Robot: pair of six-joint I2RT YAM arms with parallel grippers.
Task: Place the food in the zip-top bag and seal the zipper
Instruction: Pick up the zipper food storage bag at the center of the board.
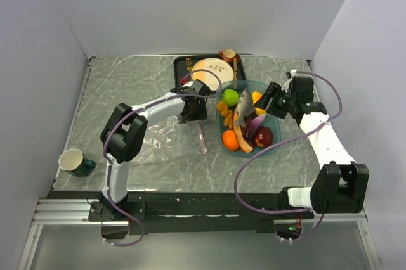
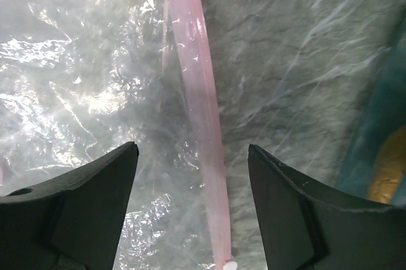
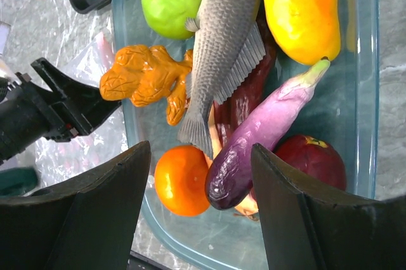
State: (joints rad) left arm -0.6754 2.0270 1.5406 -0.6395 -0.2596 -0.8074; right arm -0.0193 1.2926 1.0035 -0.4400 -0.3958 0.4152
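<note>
Zip-top bag [image 2: 63, 80] clear, edges hard to trace on grey marbled worktop [image 1: 127, 86]; zipper [image 2: 202, 124] lies between left jaws, spread, not touching. Food [image 3: 222, 48] piled in teal tray [image 3: 371, 80], pieces overlapping; right jaws apart, empty, above. Pale walls [image 1: 190, 10].

Crinkly, glossy clear-plastic zip-top bag [image 2: 76, 92], smooth pink zipper [image 2: 202, 111], scaly fish [image 3: 222, 42] — glossy translucent tray [image 3: 355, 105]

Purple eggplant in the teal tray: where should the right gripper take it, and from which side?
Probably across the middle of the long purple toy eggplant, from above, with the right gripper spanning its narrow width. It lies diagonally atop the other food, between the grey toy fish and the dark red apple.
</note>
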